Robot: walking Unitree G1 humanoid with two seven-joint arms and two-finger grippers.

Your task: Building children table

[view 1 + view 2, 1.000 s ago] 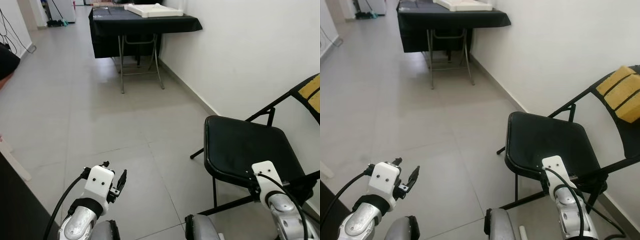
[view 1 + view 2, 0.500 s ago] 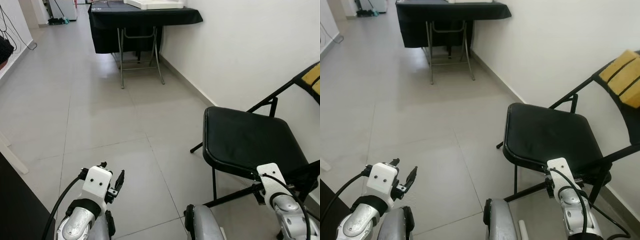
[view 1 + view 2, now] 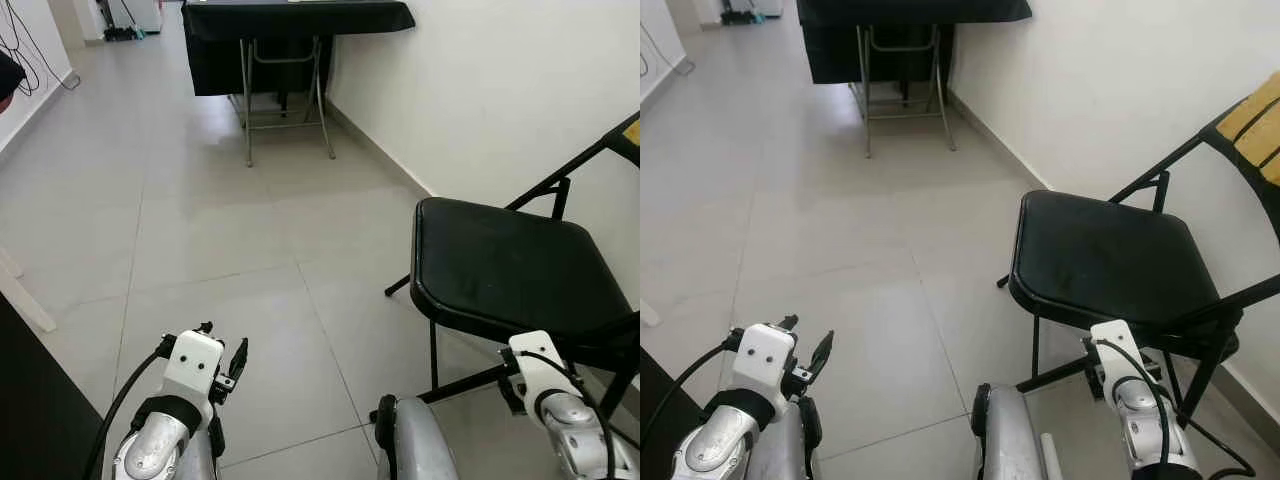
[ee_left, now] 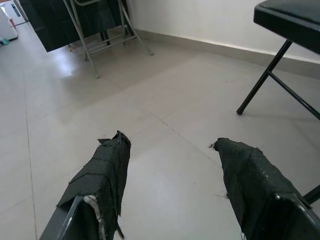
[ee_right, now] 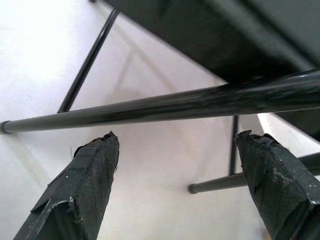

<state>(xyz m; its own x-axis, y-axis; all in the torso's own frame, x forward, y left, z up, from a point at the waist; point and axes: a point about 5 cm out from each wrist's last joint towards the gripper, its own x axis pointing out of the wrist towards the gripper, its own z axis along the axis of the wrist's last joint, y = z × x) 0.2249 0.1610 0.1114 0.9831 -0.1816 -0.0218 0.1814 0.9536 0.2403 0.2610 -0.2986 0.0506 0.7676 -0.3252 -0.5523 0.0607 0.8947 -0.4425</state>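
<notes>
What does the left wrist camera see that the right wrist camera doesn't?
Left wrist view alone: the grey tiled floor stretching away to the black-draped folding table, seen past the open left gripper.

Right wrist view alone: the underside of the black folding chair's seat and a black metal crossbar, close ahead of the open right gripper.

Both: that chair and two black fingers.

One black folding chair (image 3: pixel 510 270) counted at right, near wall. One black-draped table (image 3: pixel 290 30) counted far. Two grippers counted near: left gripper (image 4: pixel 172 170), right gripper (image 5: pixel 175 165).
</notes>
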